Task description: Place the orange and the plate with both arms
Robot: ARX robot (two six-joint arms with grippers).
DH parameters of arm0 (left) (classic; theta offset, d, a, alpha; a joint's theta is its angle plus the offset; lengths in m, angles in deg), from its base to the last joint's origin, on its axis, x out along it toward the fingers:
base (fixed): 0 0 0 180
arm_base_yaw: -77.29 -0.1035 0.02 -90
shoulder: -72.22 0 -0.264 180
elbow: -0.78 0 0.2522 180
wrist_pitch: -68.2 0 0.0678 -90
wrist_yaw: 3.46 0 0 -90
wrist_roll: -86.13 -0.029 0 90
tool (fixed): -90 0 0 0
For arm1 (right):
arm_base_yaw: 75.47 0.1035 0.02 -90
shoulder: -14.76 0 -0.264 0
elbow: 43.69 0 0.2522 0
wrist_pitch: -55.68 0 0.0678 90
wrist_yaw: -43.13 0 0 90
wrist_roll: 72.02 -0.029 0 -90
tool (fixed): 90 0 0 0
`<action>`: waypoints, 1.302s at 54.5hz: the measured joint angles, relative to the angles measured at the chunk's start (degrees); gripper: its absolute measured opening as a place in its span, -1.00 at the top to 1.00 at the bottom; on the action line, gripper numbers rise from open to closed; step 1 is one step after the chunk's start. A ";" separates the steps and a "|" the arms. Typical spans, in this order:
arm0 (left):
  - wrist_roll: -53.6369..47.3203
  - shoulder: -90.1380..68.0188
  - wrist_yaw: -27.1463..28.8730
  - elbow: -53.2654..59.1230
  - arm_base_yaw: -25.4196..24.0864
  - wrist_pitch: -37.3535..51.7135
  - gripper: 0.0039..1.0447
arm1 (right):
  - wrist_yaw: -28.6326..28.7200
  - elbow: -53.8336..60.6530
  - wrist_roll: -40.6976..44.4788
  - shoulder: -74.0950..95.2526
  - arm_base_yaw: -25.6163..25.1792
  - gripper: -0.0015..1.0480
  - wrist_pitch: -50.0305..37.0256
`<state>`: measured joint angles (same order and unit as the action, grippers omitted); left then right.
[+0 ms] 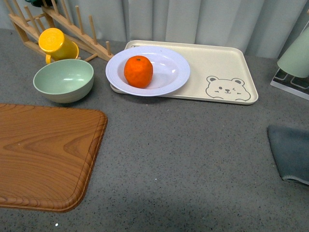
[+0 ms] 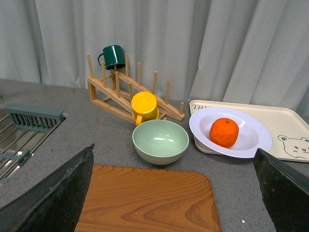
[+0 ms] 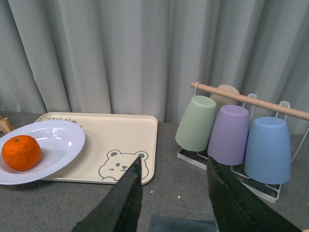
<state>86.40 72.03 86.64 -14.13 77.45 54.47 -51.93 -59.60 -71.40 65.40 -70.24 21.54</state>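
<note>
Right now the orange (image 1: pixel 138 71) sits in the plate (image 1: pixel 169 67), left of the plate's centre, in the upper middle of the front view. The plate rests on the left end of the bear tray (image 1: pixel 227 63), overhanging the tray's left edge. Neither of my arms shows in the front view.

From my left wrist, my left gripper (image 2: pixel 174 193) is spread wide, its dark fingers (image 2: pixel 58 193) at the lower corners, holding nothing; between them lie the wooden board (image 2: pixel 149 198) and, above it, the green bowl (image 2: pixel 161 141). The yellow cup (image 2: pixel 144 107) leans on the wooden rack (image 2: pixel 120 94) just behind the bowl.

From my right wrist, my right gripper (image 3: pixel 174 193) is parted and empty too, low in the frame, with the plate at middle left, well apart from it. Four upturned cups (image 3: pixel 231 135) hang at right.
</note>
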 joint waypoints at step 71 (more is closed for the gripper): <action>0.00 0.00 0.00 0.00 0.00 0.00 -0.88 | 4.98 1.84 -0.26 -38.88 -5.09 0.98 35.95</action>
<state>86.40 72.03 86.64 -14.13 77.45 54.47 -46.95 -57.77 -71.66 26.51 -75.33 57.49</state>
